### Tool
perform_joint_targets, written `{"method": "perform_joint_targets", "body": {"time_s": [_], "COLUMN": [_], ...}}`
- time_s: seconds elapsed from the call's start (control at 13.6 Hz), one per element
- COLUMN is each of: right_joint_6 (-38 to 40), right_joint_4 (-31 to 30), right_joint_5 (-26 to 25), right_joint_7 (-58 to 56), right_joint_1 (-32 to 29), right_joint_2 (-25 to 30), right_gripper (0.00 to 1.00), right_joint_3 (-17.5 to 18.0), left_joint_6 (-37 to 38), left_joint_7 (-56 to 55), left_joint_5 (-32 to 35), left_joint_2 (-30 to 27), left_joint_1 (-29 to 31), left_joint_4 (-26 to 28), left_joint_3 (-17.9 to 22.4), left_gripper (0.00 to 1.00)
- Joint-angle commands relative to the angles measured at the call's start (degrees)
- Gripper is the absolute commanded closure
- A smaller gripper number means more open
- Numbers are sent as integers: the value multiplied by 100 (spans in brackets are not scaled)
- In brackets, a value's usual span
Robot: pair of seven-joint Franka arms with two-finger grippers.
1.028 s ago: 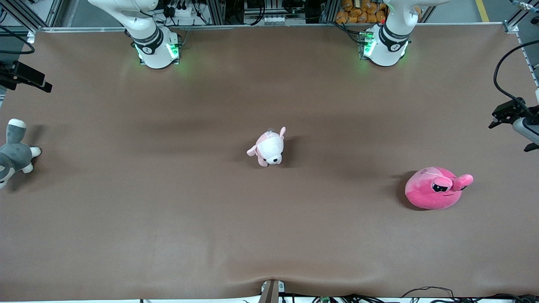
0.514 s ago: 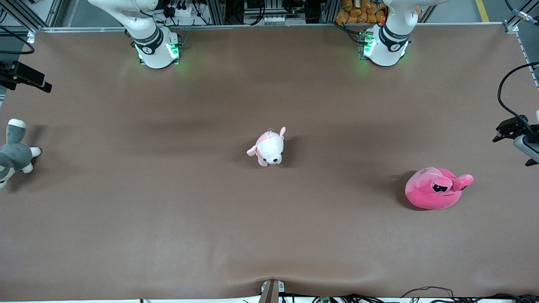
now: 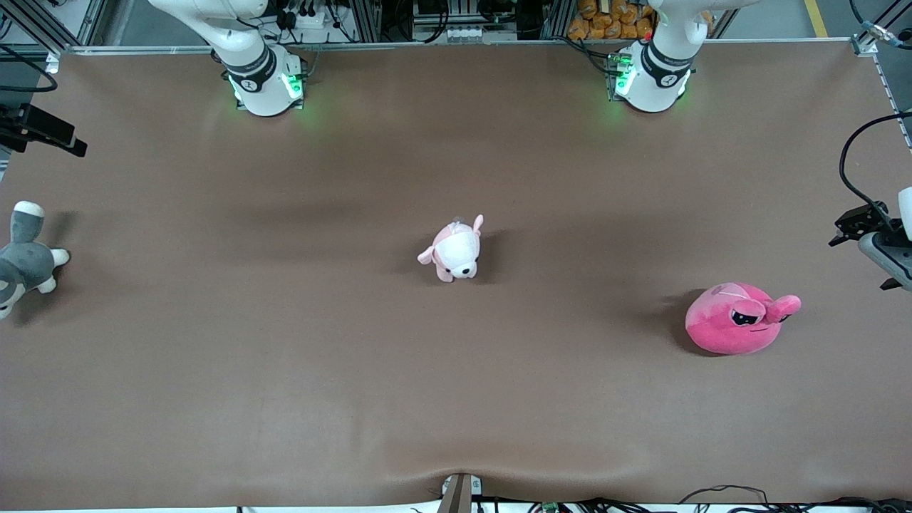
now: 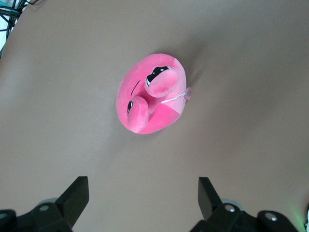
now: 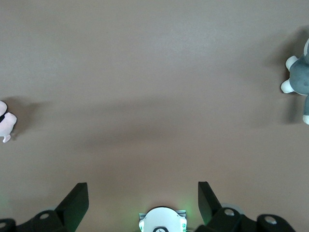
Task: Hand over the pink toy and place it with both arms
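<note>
Hot-pink toy (image 3: pixel 734 322): rounded blob, stalk eyes, droopy lids.

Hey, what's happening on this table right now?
Nothing is held yet. The left gripper hangs open in the air over the table's left-arm end, looking down at the pink toy. The right gripper waits open over bare table. A puppy plush and a grey plush lie untouched.

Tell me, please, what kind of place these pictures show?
Probably a robotics lab: two white robot arms bolted along a brown covered table, aluminium framing and cables around it, plush toys such as the hot-pink blob plush as test objects.
</note>
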State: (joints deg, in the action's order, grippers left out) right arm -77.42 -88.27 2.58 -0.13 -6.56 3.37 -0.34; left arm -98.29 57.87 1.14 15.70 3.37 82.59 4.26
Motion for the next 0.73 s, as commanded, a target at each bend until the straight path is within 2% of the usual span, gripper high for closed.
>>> {"method": "perform_joint_targets", "body": {"time_s": [0.0, 0.66], "right_joint_6": [-1, -10], "right_joint_4": [-42, -42], "right_joint_5": [6, 6], "right_joint_7": [57, 57], "right_joint_1": [-99, -99], "right_joint_2": [32, 32], "right_gripper": [0, 0], "right_joint_3": [60, 60], "left_joint_6": [-59, -340], "left_joint_7": [101, 295], "left_joint_5": [9, 0], "left_joint_2": [82, 310], "left_joint_1": [-3, 33], "left_joint_4": [-14, 47], "left_joint_3": [-13, -22], "left_gripper": [0, 0]}}
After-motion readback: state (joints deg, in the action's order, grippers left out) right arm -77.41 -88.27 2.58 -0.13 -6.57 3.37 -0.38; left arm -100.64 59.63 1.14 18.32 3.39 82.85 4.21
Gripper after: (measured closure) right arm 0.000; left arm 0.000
